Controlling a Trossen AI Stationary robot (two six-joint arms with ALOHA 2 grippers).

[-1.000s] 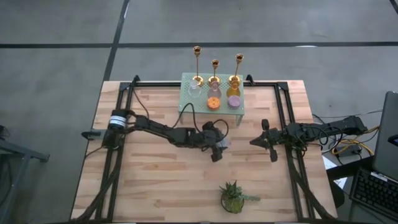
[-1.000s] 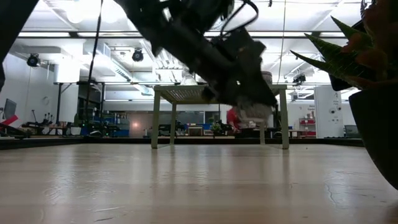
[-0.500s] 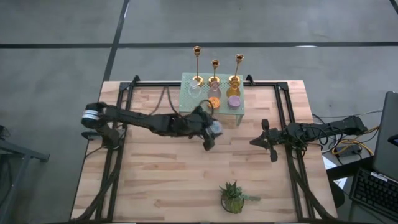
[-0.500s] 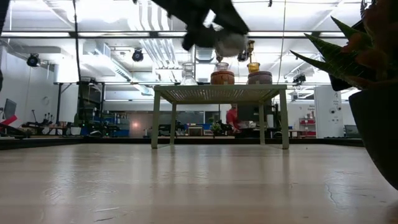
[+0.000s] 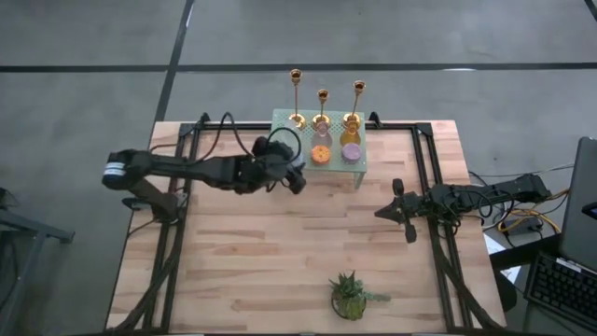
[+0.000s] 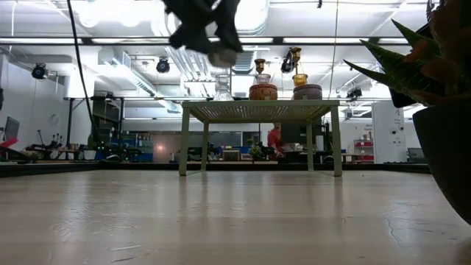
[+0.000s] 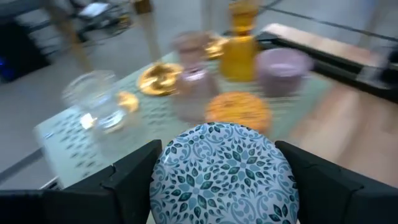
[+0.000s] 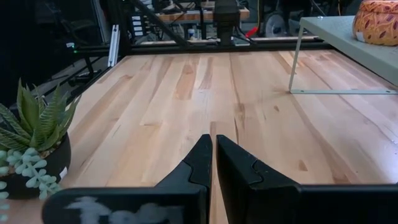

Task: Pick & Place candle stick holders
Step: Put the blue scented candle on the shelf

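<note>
Candlesticks [image 5: 322,110] on shelf behind left hand [image 5: 293,177] clamped around patterned puck [image 7: 222,169]

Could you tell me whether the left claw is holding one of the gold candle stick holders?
No, the left claw grips a blue patterned puck.
</note>
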